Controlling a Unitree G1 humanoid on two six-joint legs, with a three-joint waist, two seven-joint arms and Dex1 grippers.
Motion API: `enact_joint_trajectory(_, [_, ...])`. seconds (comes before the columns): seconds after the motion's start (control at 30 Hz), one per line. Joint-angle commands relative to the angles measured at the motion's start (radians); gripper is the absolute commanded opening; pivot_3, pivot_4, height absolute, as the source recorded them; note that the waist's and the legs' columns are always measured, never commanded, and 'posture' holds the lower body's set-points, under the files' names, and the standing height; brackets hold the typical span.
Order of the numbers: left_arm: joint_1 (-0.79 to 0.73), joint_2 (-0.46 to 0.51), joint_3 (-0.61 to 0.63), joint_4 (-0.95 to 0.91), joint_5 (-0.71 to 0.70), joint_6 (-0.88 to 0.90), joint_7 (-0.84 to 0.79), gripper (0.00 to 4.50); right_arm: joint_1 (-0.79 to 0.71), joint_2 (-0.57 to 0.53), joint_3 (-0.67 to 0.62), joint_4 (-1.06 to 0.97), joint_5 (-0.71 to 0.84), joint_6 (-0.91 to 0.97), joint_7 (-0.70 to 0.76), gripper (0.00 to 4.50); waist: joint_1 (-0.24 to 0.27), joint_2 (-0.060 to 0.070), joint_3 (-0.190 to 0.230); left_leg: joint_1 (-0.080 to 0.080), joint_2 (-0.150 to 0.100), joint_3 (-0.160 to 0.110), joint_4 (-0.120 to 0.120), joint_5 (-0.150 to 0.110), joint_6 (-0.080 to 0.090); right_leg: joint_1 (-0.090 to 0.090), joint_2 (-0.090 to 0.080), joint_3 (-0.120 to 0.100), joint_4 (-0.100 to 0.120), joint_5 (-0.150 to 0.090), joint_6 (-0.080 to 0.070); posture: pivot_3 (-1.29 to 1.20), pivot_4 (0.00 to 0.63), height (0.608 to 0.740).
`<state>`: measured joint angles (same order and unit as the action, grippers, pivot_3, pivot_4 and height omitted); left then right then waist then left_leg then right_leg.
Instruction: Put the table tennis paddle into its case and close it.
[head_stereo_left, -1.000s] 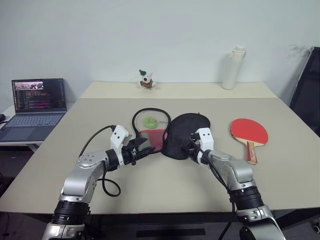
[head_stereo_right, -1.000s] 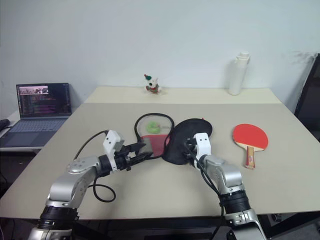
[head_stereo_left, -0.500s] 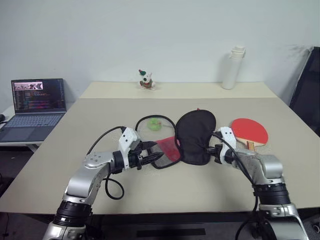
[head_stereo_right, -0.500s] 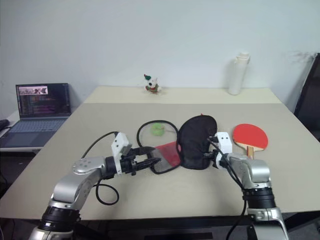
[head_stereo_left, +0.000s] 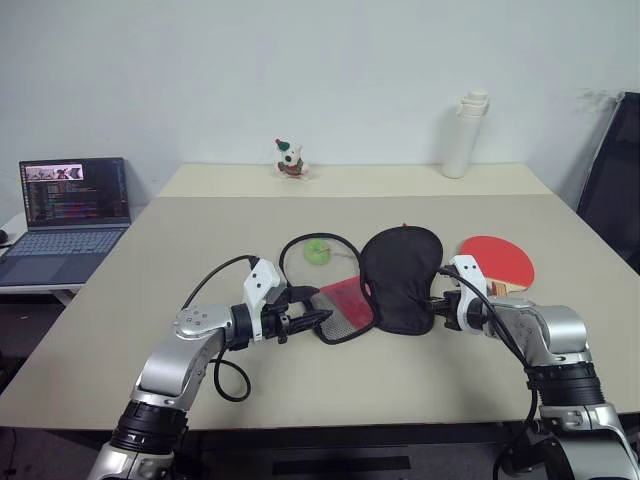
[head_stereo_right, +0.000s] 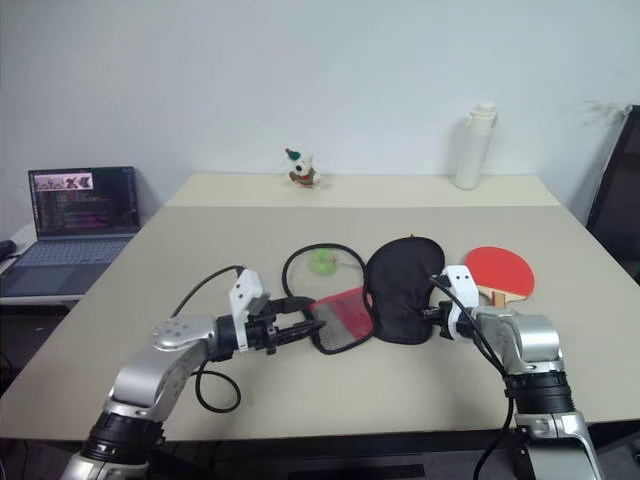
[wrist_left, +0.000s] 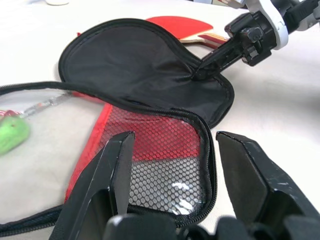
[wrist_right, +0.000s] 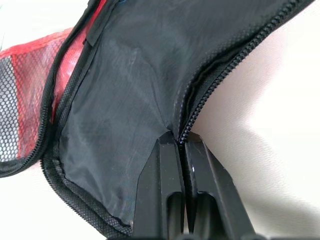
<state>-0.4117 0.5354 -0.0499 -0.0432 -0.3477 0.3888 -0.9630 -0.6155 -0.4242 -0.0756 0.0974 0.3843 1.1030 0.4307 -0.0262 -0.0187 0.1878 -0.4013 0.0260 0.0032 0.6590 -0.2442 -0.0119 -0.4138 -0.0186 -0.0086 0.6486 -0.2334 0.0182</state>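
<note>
Since the earlier frames the black flap of the case (head_stereo_left: 401, 277) has been drawn toward the robot's right by the right pincer (head_stereo_left: 434, 308), so that its edge now lies just beside, perhaps over, the red face of the table tennis paddle (head_stereo_left: 503, 262). The red mesh half (head_stereo_left: 345, 305) has been carried along with it, and the left pincer (head_stereo_left: 316, 319) has followed.

The right pincer is clamped on the zip edge (wrist_right: 192, 117) of the black flap, the fabric being pinched between its two closed fingers. The left pincer is spread wide, its fingers (wrist_left: 107, 175) set either side of the corner of the red mesh half without, as far as can be judged, touching it.

The case is unzipped and laid open on the desk (head_stereo_left: 150, 300), black lining upward on one half and mesh pocket upward on the other. Nothing is held in it; within the loop of the opened zip, against the clear film of the mesh half, a small green charm (head_stereo_left: 317, 250) can be seen. The paddle is outside the case, flat on the desk, its wooden handle (head_stereo_left: 507, 289) partly hidden behind the right arm.

For the step in hand, opening the case for loading, the flap is best kept pinched at the zip edge and not the thin lining, and the mesh half pinned by the left pincer so that the whole case is not dragged along. The flap is best kept off the paddle, which has yet to be picked up.
</note>
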Motion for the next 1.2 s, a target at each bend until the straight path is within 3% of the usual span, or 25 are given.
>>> enact_joint_trajectory(0.03, [-0.007, 0.001, 0.001, -0.005, 0.002, -0.030, -0.007, 2.83, -0.029, -0.041, -0.010, 0.001, -0.029, -0.059, 0.001, 1.32, 0.000, 0.000, 0.000, 0.000, 0.000, 0.000, 0.000, 0.000, 0.000, 0.000, 0.000, 0.000, 0.000, 0.000, 0.000, 0.00, 0.150, 0.740])
enact_joint_trajectory(0.2, [0.003, -0.003, -0.002, -0.011, 0.002, -0.034, -0.004, 2.83, -0.017, -0.127, -0.033, -0.050, -0.029, -0.091, 0.045, 3.09, 0.000, 0.000, 0.000, 0.000, 0.000, 0.000, 0.000, 0.000, 0.000, 0.000, 0.000, 0.000, 0.000, 0.000, 0.000, 0.00, 0.150, 0.740])
enact_joint_trajectory(0.33, [0.009, -0.003, -0.002, -0.015, 0.001, -0.036, -0.006, 2.83, -0.001, -0.179, -0.132, -0.090, 0.009, -0.062, 0.042, 4.47, 0.001, 0.000, 0.000, 0.000, 0.000, 0.001, 0.000, 0.000, 0.000, 0.000, 0.000, 0.000, 0.000, 0.000, 0.000, 0.00, 0.150, 0.740])
enact_joint_trajectory(0.7, [-0.126, -0.013, -0.047, 0.032, -0.002, -0.048, -0.085, 2.83, 0.037, -0.095, -0.252, 0.047, -0.140, -0.173, -0.281, 4.47, 0.001, 0.000, 0.000, -0.001, 0.000, 0.002, 0.000, 0.000, 0.000, 0.000, 0.000, 0.001, 0.000, 0.000, 0.000, 0.00, 0.150, 0.740])
enact_joint_trajectory(1.13, [-0.185, -0.014, -0.054, 0.065, 0.007, -0.067, -0.114, 2.83, -0.028, -0.013, -0.259, 0.224, -0.141, -0.219, -0.356, 4.47, -0.003, 0.000, 0.000, 0.000, 0.000, 0.003, -0.001, 0.000, 0.000, -0.001, 0.001, 0.002, 0.000, 0.000, 0.000, 0.00, 0.150, 0.740])
enact_joint_trajectory(1.2, [-0.178, -0.013, -0.052, 0.058, 0.008, -0.065, -0.112, 2.83, -0.039, -0.012, -0.261, 0.258, -0.142, -0.230, -0.361, 4.10, -0.004, 0.000, 0.000, 0.000, 0.000, 0.004, -0.001, 0.000, 0.000, -0.001, 0.001, 0.002, 0.000, 0.000, 0.000, 0.00, 0.150, 0.740])
